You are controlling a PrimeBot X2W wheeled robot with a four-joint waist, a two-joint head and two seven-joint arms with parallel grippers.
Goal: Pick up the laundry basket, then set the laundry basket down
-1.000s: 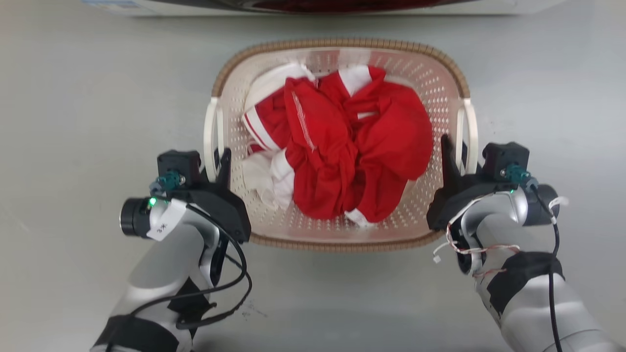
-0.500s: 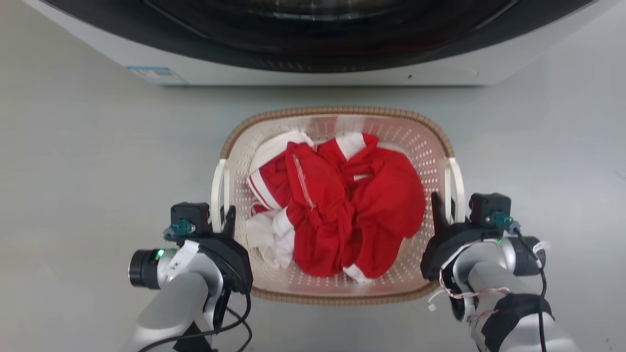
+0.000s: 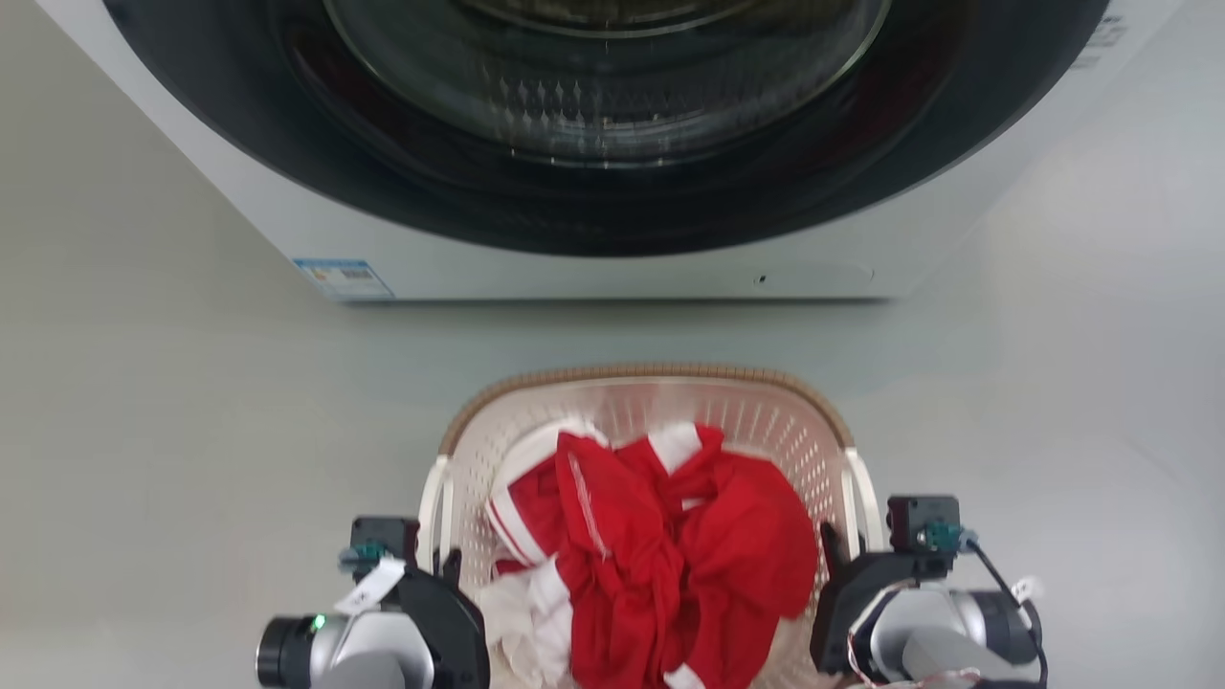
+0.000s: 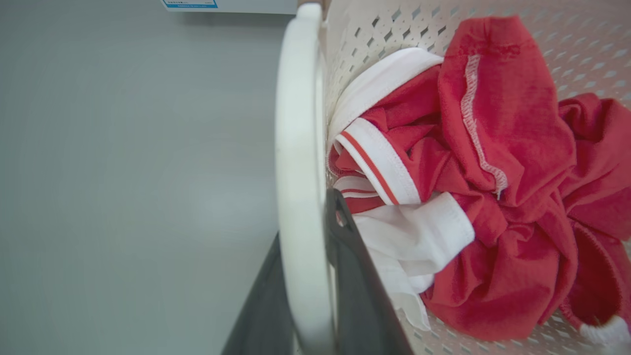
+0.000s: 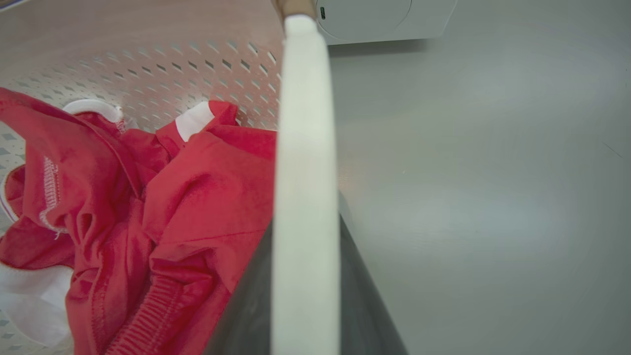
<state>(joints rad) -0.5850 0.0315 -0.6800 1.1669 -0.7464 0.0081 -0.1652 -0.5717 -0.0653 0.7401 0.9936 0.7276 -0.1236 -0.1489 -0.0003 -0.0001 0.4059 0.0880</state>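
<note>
The laundry basket (image 3: 651, 373), cream with a brown woven-look rim, sits low in the head view and holds crumpled red and white clothes (image 3: 670, 545). My left gripper (image 3: 435, 565) is shut on the basket's white left handle (image 4: 300, 148). In the left wrist view that gripper (image 4: 305, 217) has one dark finger on each side of the handle. My right gripper (image 3: 842, 541) is shut on the white right handle (image 5: 303, 148), which likewise runs between the fingers of that gripper (image 5: 305, 212). The basket's underside is hidden.
A big white washing machine (image 3: 316, 230) with a dark round door (image 3: 612, 124) stands just beyond the basket. Grey floor (image 3: 172, 431) spreads to both sides, with a strip of it between basket and machine.
The whole head picture has shifted down, so the camera has moved: the washing machine now fills the top. Basket and grippers sit lower in the frame, and both grippers still hold the handles.
</note>
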